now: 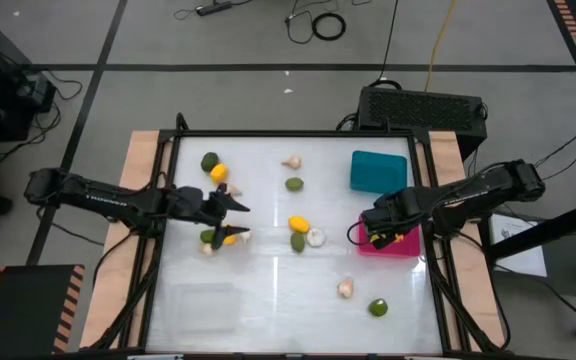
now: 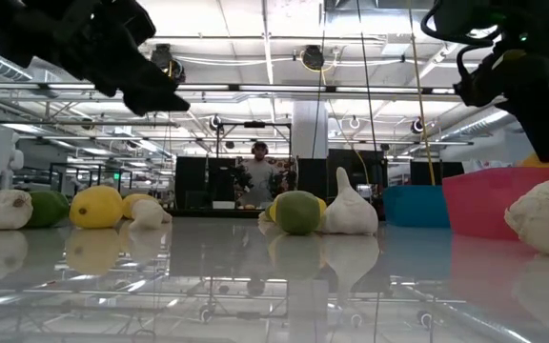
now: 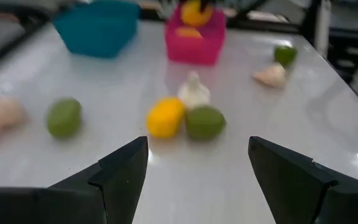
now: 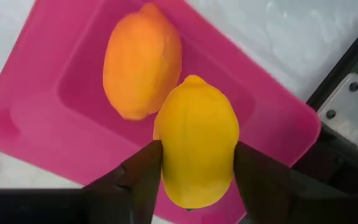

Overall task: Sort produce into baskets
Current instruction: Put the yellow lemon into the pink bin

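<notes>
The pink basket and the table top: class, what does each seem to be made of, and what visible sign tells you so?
Pink basket: probably moulded plastic, smooth with a soft sheen, going by its rounded corners and even magenta colour. The right gripper holds a yellow lemon above it. Table top: a glossy white sheet, perhaps laminate or acrylic, since it mirrors the produce and ceiling lights.

My right arm reaches in from the table's right edge, its wrist bent so the right gripper (image 4: pixel 194 171) points down, fingers (image 4: pixel 143 174) clamped on either side of a lemon (image 4: pixel 196 149) held off the surface. My left arm stretches in from the left edge, nearly level, the left gripper (image 3: pixel 197 171) raised above the table with its fingers (image 3: pixel 126 168) spread wide, gripping nothing.
</notes>
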### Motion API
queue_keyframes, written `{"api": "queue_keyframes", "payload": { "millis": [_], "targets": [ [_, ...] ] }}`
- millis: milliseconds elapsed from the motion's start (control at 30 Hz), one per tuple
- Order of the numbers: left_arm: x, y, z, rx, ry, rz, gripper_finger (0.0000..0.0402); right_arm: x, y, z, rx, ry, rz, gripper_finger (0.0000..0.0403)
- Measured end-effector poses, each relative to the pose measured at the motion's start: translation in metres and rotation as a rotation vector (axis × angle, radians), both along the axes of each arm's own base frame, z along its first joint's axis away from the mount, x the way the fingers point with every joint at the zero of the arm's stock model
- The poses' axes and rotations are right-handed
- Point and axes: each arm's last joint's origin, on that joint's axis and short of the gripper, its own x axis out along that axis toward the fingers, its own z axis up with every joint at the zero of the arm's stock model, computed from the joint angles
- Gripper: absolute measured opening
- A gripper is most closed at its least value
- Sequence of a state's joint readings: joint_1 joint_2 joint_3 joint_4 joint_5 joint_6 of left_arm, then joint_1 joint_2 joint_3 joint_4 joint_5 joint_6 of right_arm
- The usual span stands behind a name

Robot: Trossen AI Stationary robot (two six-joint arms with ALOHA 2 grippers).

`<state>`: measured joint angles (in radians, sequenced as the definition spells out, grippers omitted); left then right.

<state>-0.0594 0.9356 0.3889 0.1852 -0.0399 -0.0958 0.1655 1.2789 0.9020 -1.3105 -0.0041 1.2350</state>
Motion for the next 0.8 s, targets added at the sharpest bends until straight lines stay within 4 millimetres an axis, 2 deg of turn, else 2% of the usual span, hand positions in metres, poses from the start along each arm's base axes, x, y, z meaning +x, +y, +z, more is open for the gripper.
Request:
{"api": "queue_keyframes", "payload": {
  "millis": [200, 300, 567, 800],
  "targets": [
    [0.002, -0.008, 0.009, 0.050, -0.096, -0.021, 0.0286, -0.001, 0.001, 0.000, 0.032, 0.010, 0.044, 0.0238],
    [0.000, -0.014, 0.020, 0.044, -0.199, -0.079, 0.0286, -0.001, 0.001, 0.000, 0.033, 0.010, 0.056, 0.0247],
    [-0.021, -0.020, 0.038, 0.030, -0.321, -0.133, 0.0286, 0.001, 0.001, 0.001, 0.043, -0.007, 0.136, 0.0242],
    [-0.038, -0.013, 0.036, 0.025, -0.377, 0.001, 0.0286, 0.018, 0.002, 0.021, 0.021, -0.164, 0.214, 0.0231]
  ]
}}
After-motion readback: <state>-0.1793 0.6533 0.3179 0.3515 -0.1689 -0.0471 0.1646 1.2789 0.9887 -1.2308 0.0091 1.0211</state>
